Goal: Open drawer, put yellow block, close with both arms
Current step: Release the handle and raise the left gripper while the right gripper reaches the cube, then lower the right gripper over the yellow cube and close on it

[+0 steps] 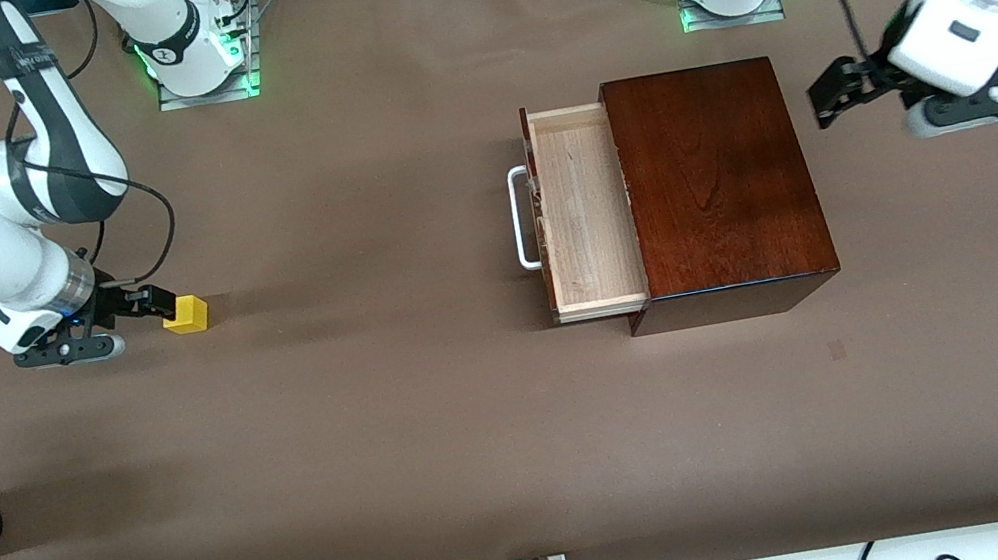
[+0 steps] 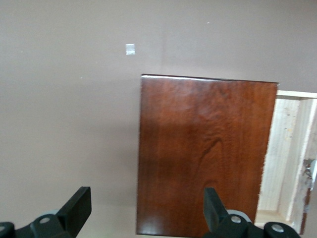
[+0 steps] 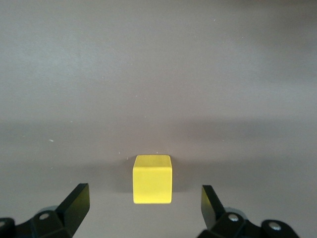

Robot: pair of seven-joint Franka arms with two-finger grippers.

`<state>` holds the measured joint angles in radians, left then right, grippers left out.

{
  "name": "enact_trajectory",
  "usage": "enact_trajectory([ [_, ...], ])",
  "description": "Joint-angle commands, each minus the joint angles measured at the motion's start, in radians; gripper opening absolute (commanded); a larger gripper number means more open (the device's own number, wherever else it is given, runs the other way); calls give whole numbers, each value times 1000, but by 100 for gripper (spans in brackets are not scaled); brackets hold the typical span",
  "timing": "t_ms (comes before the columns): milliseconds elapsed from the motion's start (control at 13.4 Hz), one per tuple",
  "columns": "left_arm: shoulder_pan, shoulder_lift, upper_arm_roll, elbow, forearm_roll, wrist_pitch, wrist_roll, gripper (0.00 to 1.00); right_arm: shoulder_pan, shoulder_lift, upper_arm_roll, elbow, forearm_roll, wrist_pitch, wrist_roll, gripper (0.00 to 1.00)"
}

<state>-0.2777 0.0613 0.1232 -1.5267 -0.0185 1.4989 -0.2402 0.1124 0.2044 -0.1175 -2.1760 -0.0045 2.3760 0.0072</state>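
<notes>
The small bright yellow cube block (image 3: 152, 179) at the worktop's nine o'clock may skid if the right gripper's (image 3: 143, 206) open fingers close off-centre, while the left gripper (image 2: 147, 210), fingers open too, is moving high up, to the right of the glossy dark mahogany box (image 1: 718, 182) with its pale wooden drawer (image 1: 584, 210) pulled out.

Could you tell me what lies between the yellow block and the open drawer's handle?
Nothing: the front view shows only bare brown table between the yellow block and the drawer's white handle.
</notes>
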Motion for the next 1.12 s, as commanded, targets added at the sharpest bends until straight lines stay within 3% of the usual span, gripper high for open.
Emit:
enact_trajectory([
  [0,9,-58,7,-55,-23,8,30,100,0,18,4,-41,15,74,-3,100],
  [372,28,-58,7,-50,-14,35,32,100,0,73,16,-56,14,127,-12,100],
  [670,72,-52,10,-47,-17,141,65,100,0,102,18,-100,14,213,-27,100],
  [1043,83,-20,10,-16,-11,147,68,100,-2,141,18,-126,15,285,-43,100],
])
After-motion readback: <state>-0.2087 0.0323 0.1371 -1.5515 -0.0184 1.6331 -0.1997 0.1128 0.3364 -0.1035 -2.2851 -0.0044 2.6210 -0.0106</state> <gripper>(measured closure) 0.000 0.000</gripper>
